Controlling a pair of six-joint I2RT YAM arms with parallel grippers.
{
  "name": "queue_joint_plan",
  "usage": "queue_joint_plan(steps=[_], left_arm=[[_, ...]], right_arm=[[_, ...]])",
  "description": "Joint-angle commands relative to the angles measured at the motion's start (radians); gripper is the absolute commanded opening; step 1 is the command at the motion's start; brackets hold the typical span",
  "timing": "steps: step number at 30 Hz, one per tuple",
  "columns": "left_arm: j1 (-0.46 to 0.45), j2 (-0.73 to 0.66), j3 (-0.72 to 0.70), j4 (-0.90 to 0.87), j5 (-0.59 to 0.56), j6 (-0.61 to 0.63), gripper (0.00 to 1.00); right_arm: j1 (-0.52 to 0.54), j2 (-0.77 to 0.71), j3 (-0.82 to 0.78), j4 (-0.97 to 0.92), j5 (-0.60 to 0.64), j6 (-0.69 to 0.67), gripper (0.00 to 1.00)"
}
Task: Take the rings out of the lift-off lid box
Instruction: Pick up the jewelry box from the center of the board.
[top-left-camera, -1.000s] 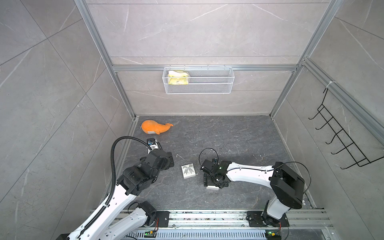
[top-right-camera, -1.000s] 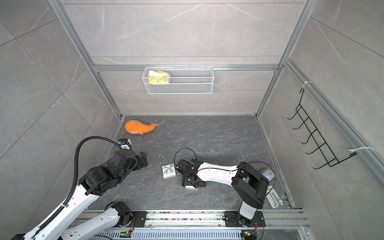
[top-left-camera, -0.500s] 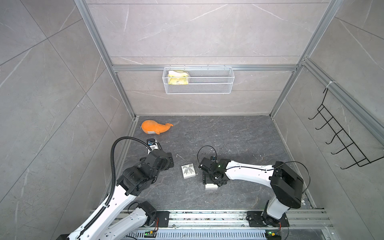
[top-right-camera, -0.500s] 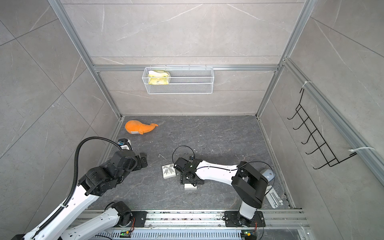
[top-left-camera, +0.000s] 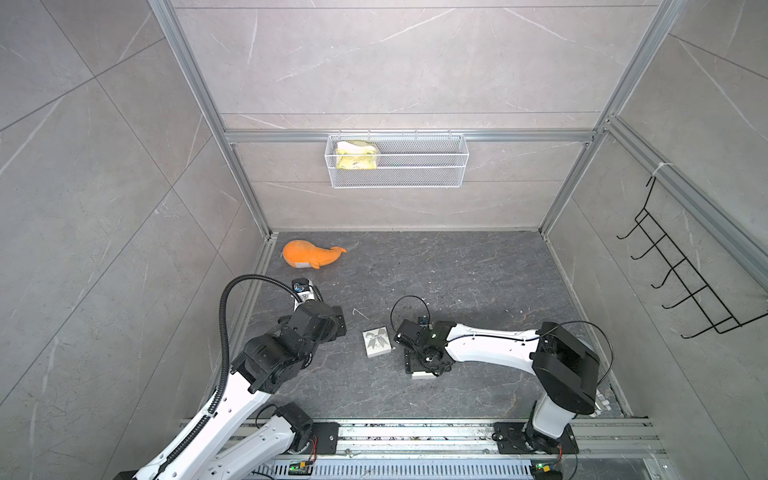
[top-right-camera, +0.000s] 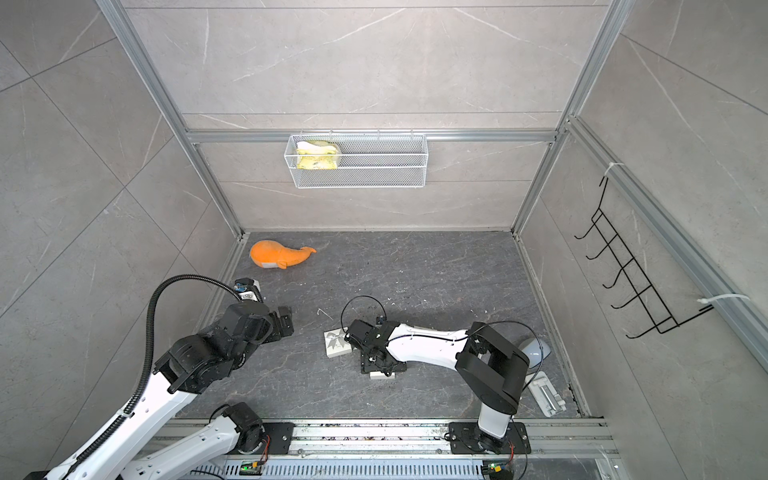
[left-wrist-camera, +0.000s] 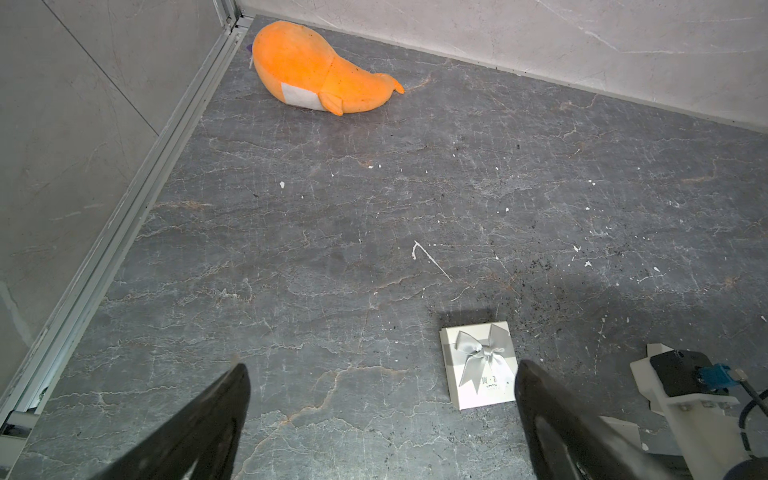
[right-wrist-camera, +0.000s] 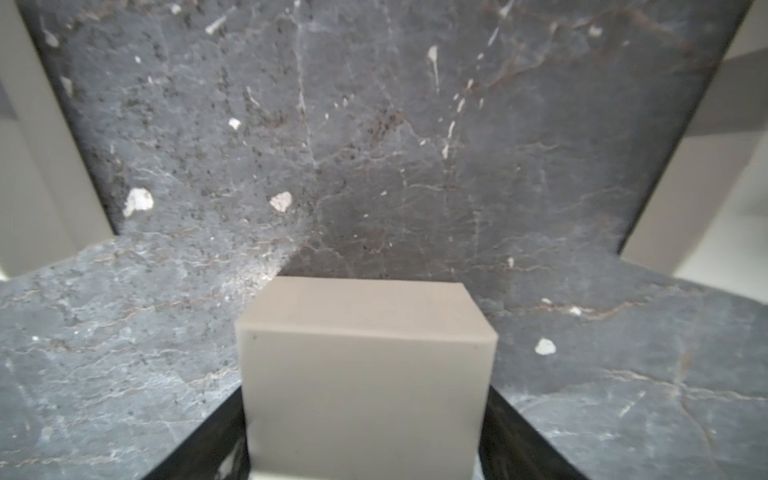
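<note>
Top views: right claw points down over the white box on the table; the bowed lid lies just left of it.
Left wrist: left claw is spread wide and holds nothing (lid near one finger).
Right wrist: the box sits between the fingers; I cannot tell whether they pinch it.
Rings: hidden in every view.

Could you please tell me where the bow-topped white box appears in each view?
Both top views: bow-topped white box on the floor beside the right arm.
Left wrist: nearer than the orange whale.
Right wrist: not in it.
Shared landmark: the whale.
</note>
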Motion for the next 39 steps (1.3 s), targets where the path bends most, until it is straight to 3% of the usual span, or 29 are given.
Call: queue_joint_plan(steps=[1,6,12,21,24,30,39], left_arm=[[0.006,-0.012,-0.003,-0.009,-0.016,0.022,1.0],[0.006,-0.012,-0.004,-0.008,-0.015,0.021,1.0],[0.005,-0.015,-0.004,-0.01,-0.016,0.02,1.0],[0.006,-0.015,-0.012,-0.004,0.004,0.016,1.0],[0.006,-0.013,-0.022,0.011,0.033,0.01,1.0],[0.004,-0.033,-0.085,0.115,0.203,-0.017,1.0],[0.004,-0.071,-0.387,0.576,0.592,-0.196,1.0]], right_arm=[[0.005,-0.01,0.018,-0.009,-0.003,-0.002,0.77],[-0.007,-0.094,-0.006,0.016,-0.023,-0.018,0.73],[-0.078,-0.174,-0.085,0.092,-0.128,-0.022,0.7],[-0.224,-0.239,-0.219,0.32,-0.447,-0.004,0.69],[-0.25,-0.236,-0.246,0.382,-0.502,0.009,0.7],[-0.31,-0.211,-0.303,0.533,-0.636,0.045,0.7],[-0.357,-0.205,-0.334,0.677,-0.734,0.094,0.71]])
